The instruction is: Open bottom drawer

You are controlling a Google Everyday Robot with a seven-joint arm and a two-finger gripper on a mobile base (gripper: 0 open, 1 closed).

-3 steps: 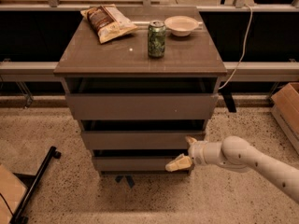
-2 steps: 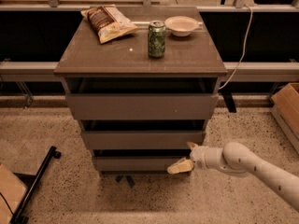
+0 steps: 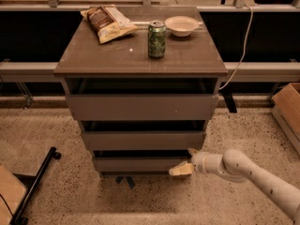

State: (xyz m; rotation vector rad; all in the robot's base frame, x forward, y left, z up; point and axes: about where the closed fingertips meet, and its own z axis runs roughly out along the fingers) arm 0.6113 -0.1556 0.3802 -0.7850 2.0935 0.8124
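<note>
The bottom drawer (image 3: 140,164) is the lowest and smallest of three grey-brown handleless fronts on the cabinet, with a dark gap above it. My gripper (image 3: 186,161) on its white arm reaches in from the lower right to the drawer's right end. One fingertip (image 3: 191,151) sits at the front's top edge and the other fingertip (image 3: 180,170) lies against its lower right face. The fingers are apart and hold nothing that I can see.
The cabinet top (image 3: 93,55) carries a chip bag (image 3: 108,22), a green can (image 3: 156,39) and a white bowl (image 3: 182,25). A cardboard box (image 3: 288,108) stands on the floor at the right. A black bar (image 3: 35,186) lies on the floor at the left.
My gripper has stayed at the drawer's right end and dropped slightly. The drawer front has not visibly moved.
</note>
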